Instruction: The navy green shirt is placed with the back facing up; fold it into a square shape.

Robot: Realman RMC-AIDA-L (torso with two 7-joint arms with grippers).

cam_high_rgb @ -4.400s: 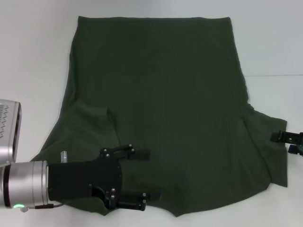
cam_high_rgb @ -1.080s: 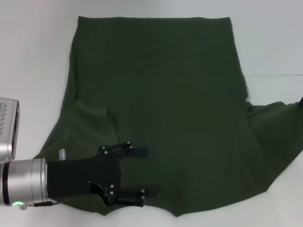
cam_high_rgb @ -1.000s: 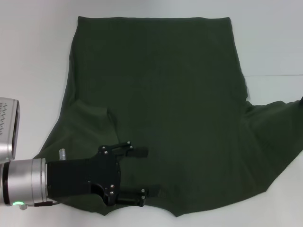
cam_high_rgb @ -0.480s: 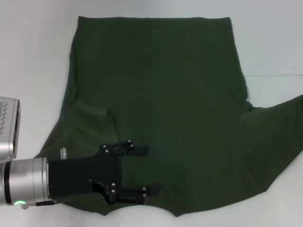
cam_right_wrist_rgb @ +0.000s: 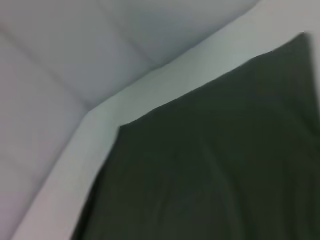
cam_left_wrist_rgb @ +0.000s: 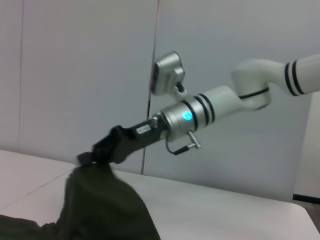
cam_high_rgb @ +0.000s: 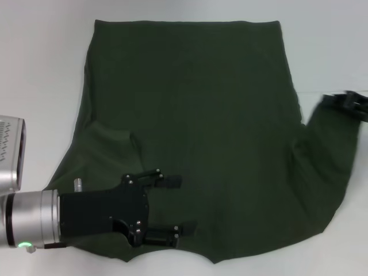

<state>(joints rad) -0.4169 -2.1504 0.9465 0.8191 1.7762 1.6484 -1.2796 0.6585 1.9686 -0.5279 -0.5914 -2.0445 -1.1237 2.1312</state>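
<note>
My right pincer (cam_high_rgb: 345, 102) is clamping the right sleeve of the navy green shirt (cam_high_rgb: 190, 126), lifting it off the surface (cam_high_rgb: 40, 69). Left pincer (cam_high_rgb: 172, 210), fingers apart, is hovering over the near hem. Fabric looks soft, limp; edge grips seem best.

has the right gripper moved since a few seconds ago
Yes. The right gripper has carried the navy green shirt's sleeve up and away from the robot, relative to the shirt's unmoved far hem.
</note>
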